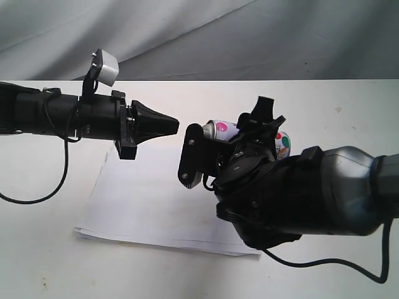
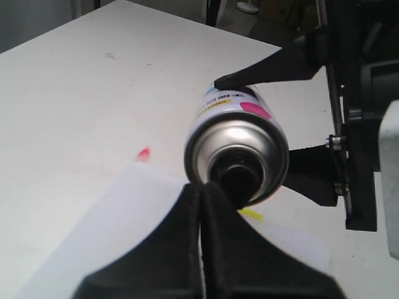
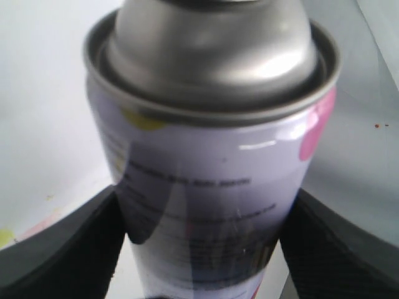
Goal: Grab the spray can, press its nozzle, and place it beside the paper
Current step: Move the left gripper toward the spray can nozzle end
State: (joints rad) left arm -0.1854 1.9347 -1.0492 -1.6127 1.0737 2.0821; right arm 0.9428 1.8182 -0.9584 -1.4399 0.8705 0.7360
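My right gripper (image 1: pixel 252 134) is shut on the spray can (image 1: pixel 221 129) and holds it on its side above the table, silver top pointing left. In the right wrist view the can (image 3: pixel 212 156) fills the gap between both fingers (image 3: pixel 62 249). My left gripper (image 1: pixel 175 126) is shut with nothing in it, its tip just left of the can's top. In the left wrist view that tip (image 2: pixel 201 188) sits at the edge of the black nozzle (image 2: pixel 237 179); I cannot tell whether they touch. The white paper (image 1: pixel 149 205) lies below, its yellow tab (image 2: pixel 250 213) showing under the can.
The white table (image 1: pixel 349 106) runs out to the right and back, with a grey cloth backdrop (image 1: pixel 249 37) behind it. A small red mark (image 2: pixel 143 154) is on the table near the paper's corner. A black cable (image 1: pixel 37 198) hangs from the left arm.
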